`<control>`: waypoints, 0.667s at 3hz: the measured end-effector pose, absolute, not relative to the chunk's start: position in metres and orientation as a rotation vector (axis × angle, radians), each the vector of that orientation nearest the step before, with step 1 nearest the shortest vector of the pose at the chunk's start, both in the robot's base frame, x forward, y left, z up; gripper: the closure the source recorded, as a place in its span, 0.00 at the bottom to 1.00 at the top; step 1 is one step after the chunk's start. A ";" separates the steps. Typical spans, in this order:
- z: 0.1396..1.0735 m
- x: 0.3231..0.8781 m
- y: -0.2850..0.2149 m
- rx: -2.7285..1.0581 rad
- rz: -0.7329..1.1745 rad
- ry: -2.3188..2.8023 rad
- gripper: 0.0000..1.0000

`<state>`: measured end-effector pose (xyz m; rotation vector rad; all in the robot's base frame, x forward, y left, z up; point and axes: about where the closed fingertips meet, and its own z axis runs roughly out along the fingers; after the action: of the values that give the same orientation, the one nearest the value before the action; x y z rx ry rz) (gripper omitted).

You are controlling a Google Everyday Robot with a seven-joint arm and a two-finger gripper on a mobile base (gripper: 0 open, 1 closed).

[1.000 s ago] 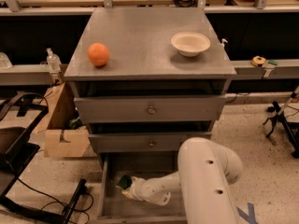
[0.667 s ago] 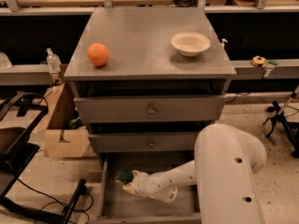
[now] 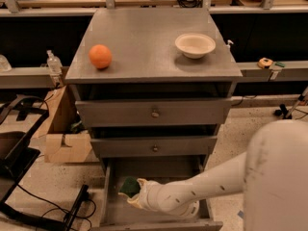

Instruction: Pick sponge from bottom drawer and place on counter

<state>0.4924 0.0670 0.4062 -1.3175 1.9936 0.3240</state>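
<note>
The bottom drawer [image 3: 159, 223] is pulled out below the two knobbed drawers. My gripper [image 3: 134, 194] is raised above its left half, with the white arm [image 3: 202, 189] coming in from the lower right. The gripper is shut on the sponge [image 3: 128, 185], whose dark green face shows at the gripper's tip, lifted above the drawer. The counter [image 3: 144, 47] is the grey cabinet top above.
An orange [image 3: 100, 57] lies on the counter's left side and a white bowl [image 3: 195, 44] on its right. A cardboard box [image 3: 62, 138] stands left of the cabinet. Black cables and a frame [image 3: 29, 177] lie on the floor at left. Wooden benches run behind.
The arm's bulky upper part has swung right and nearer the camera. The gripper has risen above the drawer's left half with the sponge.
</note>
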 end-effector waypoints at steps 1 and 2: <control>0.463 0.463 0.033 -1.250 0.301 1.988 1.00; 0.480 0.463 0.008 -1.192 0.264 1.999 1.00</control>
<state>0.4630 0.0080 0.4801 -1.1916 1.9995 0.2639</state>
